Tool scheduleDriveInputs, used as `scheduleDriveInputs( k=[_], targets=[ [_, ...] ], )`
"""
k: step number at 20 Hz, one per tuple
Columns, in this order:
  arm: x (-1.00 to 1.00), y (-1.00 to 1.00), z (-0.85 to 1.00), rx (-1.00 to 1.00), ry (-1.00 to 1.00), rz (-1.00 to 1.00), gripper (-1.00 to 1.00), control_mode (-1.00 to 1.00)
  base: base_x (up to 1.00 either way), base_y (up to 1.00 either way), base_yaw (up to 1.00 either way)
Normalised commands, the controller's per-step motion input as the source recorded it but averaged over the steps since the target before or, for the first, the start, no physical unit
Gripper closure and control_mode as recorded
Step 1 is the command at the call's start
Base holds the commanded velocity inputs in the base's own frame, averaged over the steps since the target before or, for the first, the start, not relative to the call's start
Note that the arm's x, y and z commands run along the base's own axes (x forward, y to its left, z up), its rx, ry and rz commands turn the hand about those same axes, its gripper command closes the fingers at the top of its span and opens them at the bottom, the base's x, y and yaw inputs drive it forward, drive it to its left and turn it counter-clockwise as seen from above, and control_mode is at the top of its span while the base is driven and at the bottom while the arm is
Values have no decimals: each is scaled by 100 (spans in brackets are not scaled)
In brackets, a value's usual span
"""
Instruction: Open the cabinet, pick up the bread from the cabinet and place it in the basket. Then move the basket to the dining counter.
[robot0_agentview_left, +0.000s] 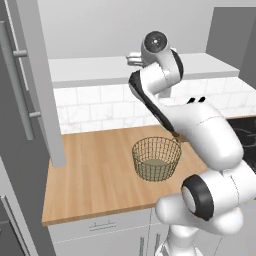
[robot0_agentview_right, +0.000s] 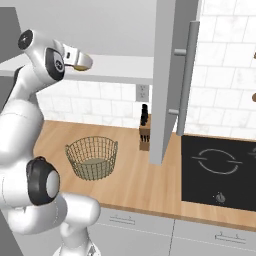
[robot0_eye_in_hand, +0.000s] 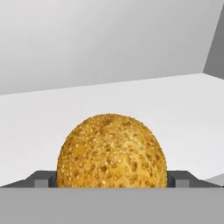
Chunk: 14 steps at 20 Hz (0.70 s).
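The bread (robot0_eye_in_hand: 111, 151), a round golden-brown seeded roll, rests on the pale shelf (robot0_eye_in_hand: 175, 109) of the cabinet, whose doors (robot0_agentview_left: 42, 85) (robot0_agentview_right: 170, 75) stand swung open. My gripper (robot0_eye_in_hand: 111, 179) is open, one dark fingertip (robot0_eye_in_hand: 41, 179) on each side of the roll, close to its flanks. From the right base view the gripper (robot0_agentview_right: 80, 61) reaches onto the shelf with a sliver of the bread (robot0_agentview_right: 79, 67) under it. Below on the wooden counter sits the basket (robot0_agentview_left: 156, 158) (robot0_agentview_right: 92, 157), wire mesh with nothing inside.
A knife block (robot0_agentview_right: 144, 132) stands against the tiled wall beside the open right door. A black stovetop (robot0_agentview_right: 220, 170) lies to the right. The open doors' bar handles (robot0_agentview_left: 17, 80) (robot0_agentview_right: 186, 75) jut out over the counter (robot0_agentview_left: 90, 175). Grey drawers run under the counter edge.
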Motion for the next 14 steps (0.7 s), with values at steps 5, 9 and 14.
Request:
scheduleDriveInputs(
  k=[5,9,14],
  targets=[
    [-100,0,22,4,0,-2,100,-100,0,0,0],
    [-100,0,4,7,5,0,100,-100,0,0,0],
    [-100,0,-5,3,2,0,100,-100,0,0,0]
  ],
)
